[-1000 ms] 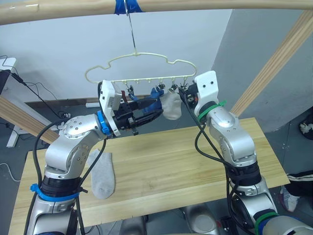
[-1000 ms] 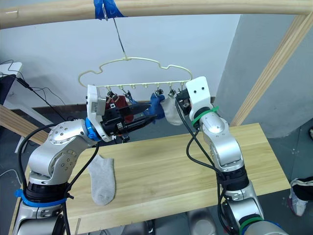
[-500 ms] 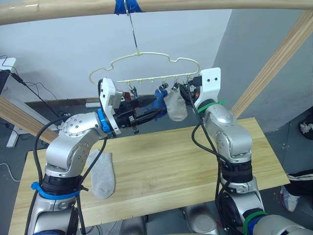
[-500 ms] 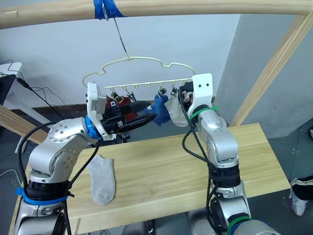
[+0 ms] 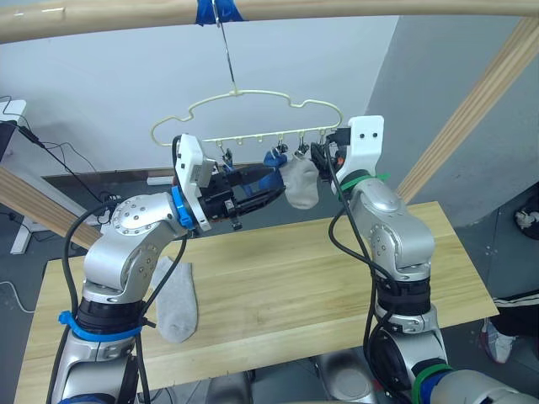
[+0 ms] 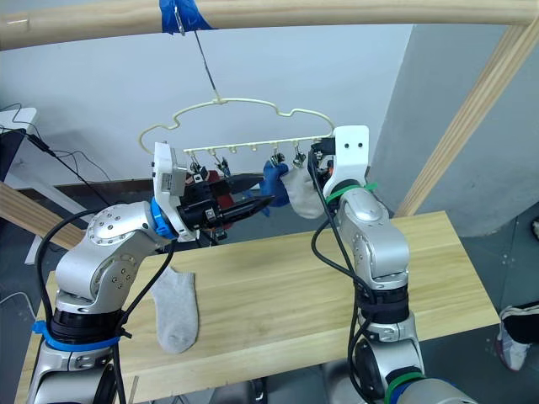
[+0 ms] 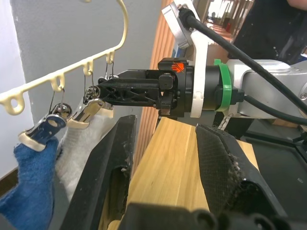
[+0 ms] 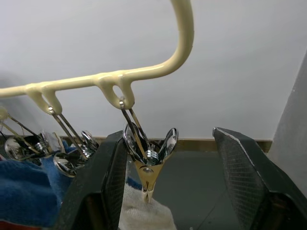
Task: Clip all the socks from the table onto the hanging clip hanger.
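While both tools, left (image 7: 163, 158) and right (image 8: 168, 167), stand apart, the hanger (image 5: 253, 97) may swing, loosening the grey sock (image 5: 301, 181).

Robot lab or test room: plain white wall (image 5: 101, 76), grey floor (image 5: 25, 261) with loose cables (image 5: 63, 160), rough wooden pole frame (image 5: 472, 109), pale plank bench (image 5: 278, 286).

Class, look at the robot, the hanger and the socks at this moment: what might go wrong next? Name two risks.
1. The right gripper stands open around the empty end clip, next to the one holding the grey-white sock; bumping that one may drop the sock.
2. The clip hanger hangs from one hook, so either arm could swing it.
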